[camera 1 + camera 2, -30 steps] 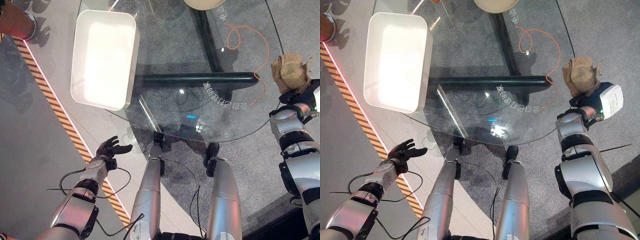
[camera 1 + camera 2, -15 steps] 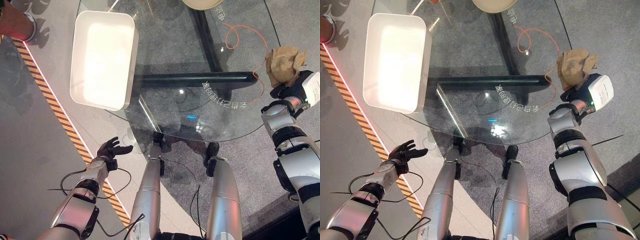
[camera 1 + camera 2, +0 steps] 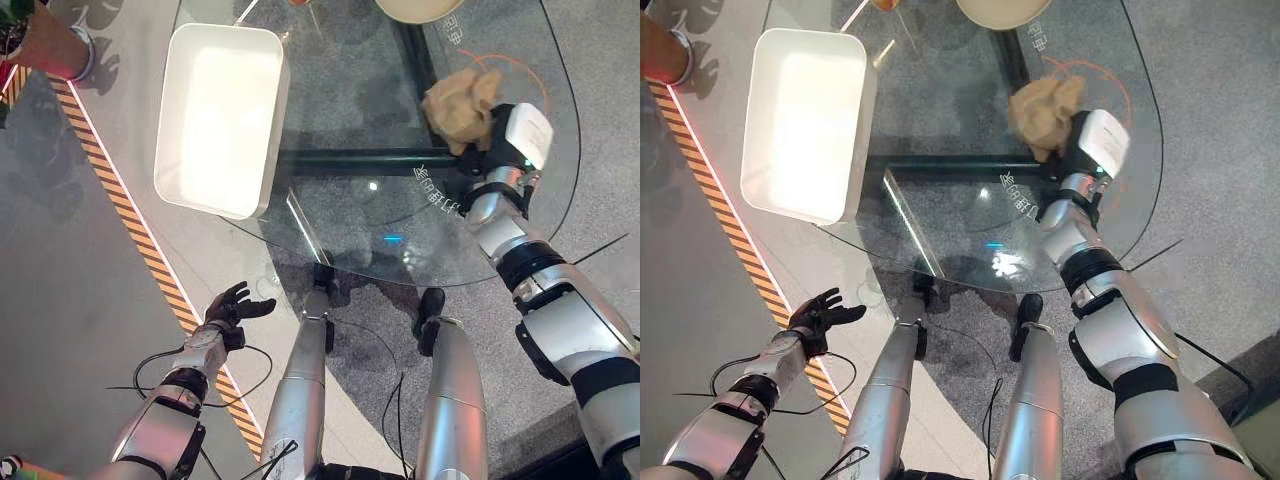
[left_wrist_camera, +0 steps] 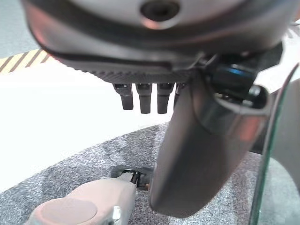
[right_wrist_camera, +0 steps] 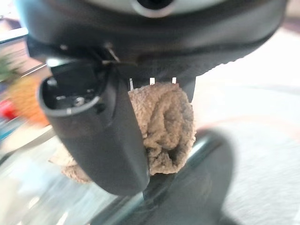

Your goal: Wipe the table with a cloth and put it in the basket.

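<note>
A crumpled tan cloth (image 3: 458, 100) is held above the round glass table (image 3: 345, 232), right of its middle. My right hand (image 3: 494, 118) is shut on the cloth (image 5: 165, 125) from its near right side, thumb (image 5: 104, 140) beside it. In the right eye view the cloth (image 3: 1042, 108) shows ahead of that hand (image 3: 1072, 132). The basket, a white rectangular tub (image 3: 272, 122), stands on the table's left part with nothing visible inside. My left hand (image 3: 232, 305) hangs open low at the left, off the table, its fingers (image 4: 143, 98) straight.
A beige bowl (image 3: 420, 8) sits at the table's far edge. An orange cord (image 3: 1118, 92) loops by the cloth. The dark table base (image 3: 370, 160) shows through the glass. Striped floor tape (image 3: 130, 230) runs along the left, past a plant pot (image 3: 55, 48).
My right hand has carried the cloth leftward from the table's right edge to over the glass near its middle. The left hand has stayed put.
</note>
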